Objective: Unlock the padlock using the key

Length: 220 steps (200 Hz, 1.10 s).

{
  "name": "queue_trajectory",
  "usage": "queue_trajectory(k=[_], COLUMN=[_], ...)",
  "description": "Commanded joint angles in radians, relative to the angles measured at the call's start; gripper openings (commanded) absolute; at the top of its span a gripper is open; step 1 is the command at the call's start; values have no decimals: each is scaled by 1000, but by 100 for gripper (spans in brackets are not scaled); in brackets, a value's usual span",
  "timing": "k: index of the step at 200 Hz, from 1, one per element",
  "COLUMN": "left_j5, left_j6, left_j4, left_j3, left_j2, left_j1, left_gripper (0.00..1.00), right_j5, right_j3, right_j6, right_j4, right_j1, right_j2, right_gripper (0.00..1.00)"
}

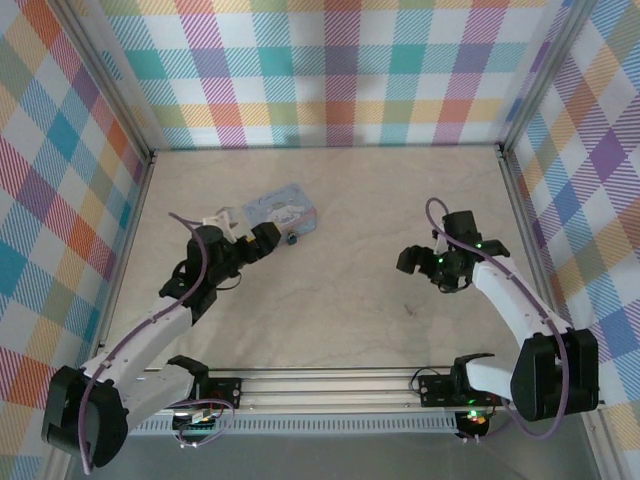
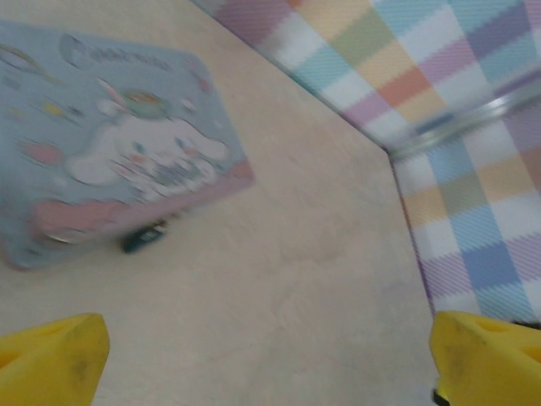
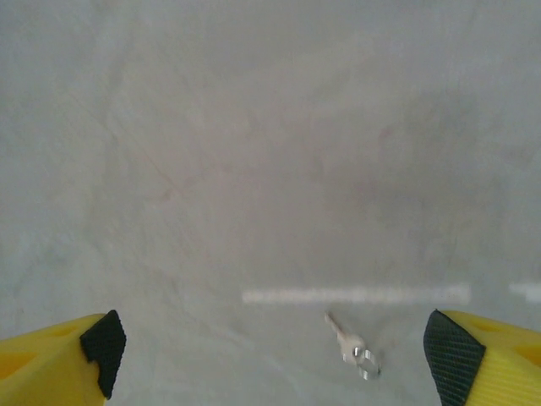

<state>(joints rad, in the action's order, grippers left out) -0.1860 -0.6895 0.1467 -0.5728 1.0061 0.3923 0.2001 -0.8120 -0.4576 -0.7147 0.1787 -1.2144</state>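
Counter (image 1: 330, 190): pale wood-grain sheet, boxed on three sides by plaid walls (image 1: 340, 70).

Left arm (image 1: 150, 335) reaches up toward the left-centre of the counter; right arm (image 1: 510, 305) bends in from the right edge toward mid-counter.

Tin (image 1: 285, 210): light-blue, rectangular, white cartoon figure on the lid, lying flat at left-centre and turned at an angle. In the left wrist view it sits ahead and to the left of the fingers.

Left tool (image 2: 266, 359): yellow fingers (image 2: 59, 355) spread wide, nothing between them — bare counter only. It sits just short of the tin's near edge.

Right tool (image 3: 277, 351): fingers with black ribbed pads (image 3: 452, 359) spread wide, pointing down at the counter, gripping nothing.

Padlock (image 1: 291, 240): small dark body on the counter, just beside the tin's near long edge; whether it touches the tin I cannot tell — the wrist picture is blurred.

Key (image 3: 351, 345): small, silvery, on a ring, flat on the counter between the right tool's fingers, nearer the right one, touching neither. Well apart from the padlock.
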Motion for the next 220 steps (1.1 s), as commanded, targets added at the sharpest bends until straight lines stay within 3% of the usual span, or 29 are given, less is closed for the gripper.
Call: queue_trajectory(k=[1, 36, 117, 220], left_j5=[29, 53, 68, 72], left_j6=[-25, -3, 8, 15], left_j4=[86, 94, 76, 54], left_j3=[-19, -58, -83, -103], left_j2=[46, 100, 118, 134], left_j1=[66, 113, 120, 125], left_gripper=[97, 95, 96, 96], right_j5=[-10, -25, -47, -19], right_j3=[-10, 71, 161, 183], right_j6=[-64, -118, -159, -177], right_j4=[-134, -101, -52, 31], right_j1=[29, 51, 59, 79], right_j2=[-29, -58, -78, -124], right_gripper=[88, 75, 45, 35])
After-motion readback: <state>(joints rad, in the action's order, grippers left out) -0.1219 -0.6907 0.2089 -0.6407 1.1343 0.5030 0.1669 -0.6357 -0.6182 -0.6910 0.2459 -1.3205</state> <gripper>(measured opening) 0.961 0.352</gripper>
